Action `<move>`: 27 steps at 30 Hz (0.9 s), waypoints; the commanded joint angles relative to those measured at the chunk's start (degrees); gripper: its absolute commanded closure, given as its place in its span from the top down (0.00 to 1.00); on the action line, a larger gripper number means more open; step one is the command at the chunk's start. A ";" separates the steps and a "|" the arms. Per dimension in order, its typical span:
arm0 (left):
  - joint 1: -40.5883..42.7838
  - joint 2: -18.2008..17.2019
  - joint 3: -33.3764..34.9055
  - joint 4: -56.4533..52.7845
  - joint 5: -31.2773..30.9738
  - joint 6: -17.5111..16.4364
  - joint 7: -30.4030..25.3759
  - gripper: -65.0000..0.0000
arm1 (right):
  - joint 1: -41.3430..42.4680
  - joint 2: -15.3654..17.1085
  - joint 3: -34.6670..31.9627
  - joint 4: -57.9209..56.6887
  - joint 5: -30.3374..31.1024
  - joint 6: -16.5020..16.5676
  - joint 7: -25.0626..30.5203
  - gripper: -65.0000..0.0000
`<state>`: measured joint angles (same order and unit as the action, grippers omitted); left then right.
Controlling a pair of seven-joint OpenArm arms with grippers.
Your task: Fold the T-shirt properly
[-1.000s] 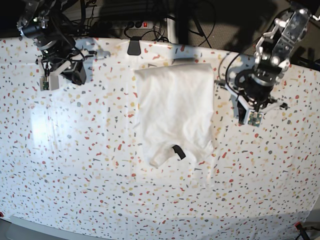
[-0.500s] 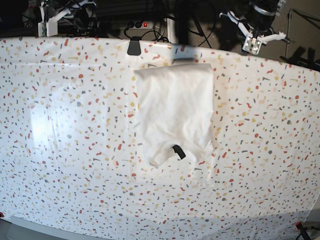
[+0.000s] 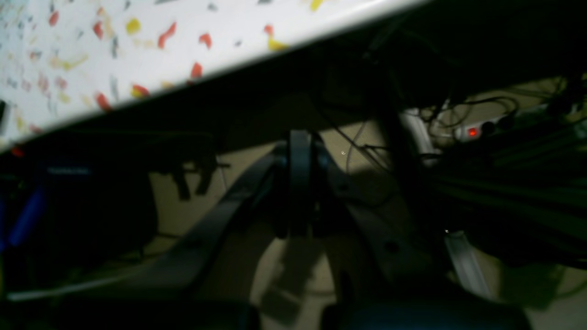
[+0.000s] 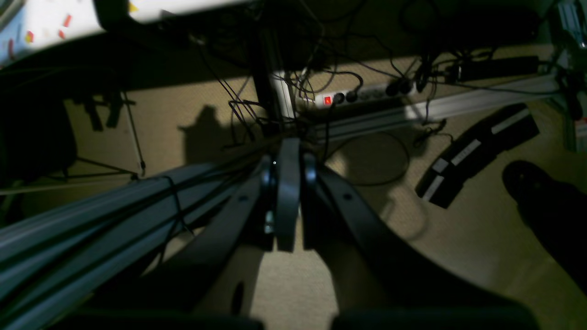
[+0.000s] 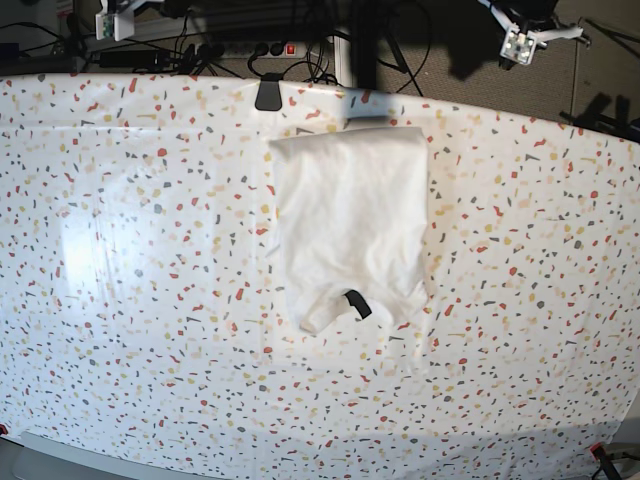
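The white T-shirt (image 5: pixel 350 220) lies folded into a tall rectangle at the middle of the table, plain side up, with its small black tag (image 5: pixel 357 303) near the front end. Its print is hidden. Both arms are drawn back past the table's far edge, away from the shirt. My left gripper (image 3: pixel 299 183) is shut and empty over the floor behind the table; its arm (image 5: pixel 522 30) shows at the top right of the base view. My right gripper (image 4: pixel 288 197) is shut and empty over the floor; its arm (image 5: pixel 118 18) shows at the top left.
The speckled tablecloth (image 5: pixel 150 300) covers the table. A black clip (image 5: pixel 267 92) sits at the far edge, a grey one (image 5: pixel 365 103) just behind the shirt. A power strip (image 4: pixel 362 94) and cables lie on the floor behind the table.
Both arms have pulled up and back from beside the shirt to beyond the table's far edge. The T-shirt has not moved.
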<state>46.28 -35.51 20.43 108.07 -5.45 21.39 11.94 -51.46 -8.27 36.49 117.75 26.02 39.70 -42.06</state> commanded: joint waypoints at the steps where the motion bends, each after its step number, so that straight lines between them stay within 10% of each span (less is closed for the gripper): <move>1: 0.09 -0.24 -1.20 -1.29 -1.18 -1.03 -1.68 0.00 | -0.79 0.02 0.24 0.72 0.70 0.30 0.63 0.00; 15: -13.31 15.78 -11.08 -42.60 -13.70 -29.94 -3.56 0.00 | 5.92 6.60 0.17 -20.65 -3.76 0.30 0.66 0.00; 21: -21.18 22.47 -11.08 -69.48 -13.42 -32.37 -10.93 0.00 | 14.53 14.45 -0.52 -48.15 -5.33 0.30 3.39 0.00; 27: -28.06 26.18 -11.08 -87.14 -13.35 -32.37 -13.62 0.00 | 23.39 21.94 -10.75 -75.43 -15.82 0.30 17.33 0.00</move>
<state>17.67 -8.99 9.37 20.62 -18.55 -10.74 -1.26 -27.29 13.39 25.32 41.50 9.54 39.51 -24.25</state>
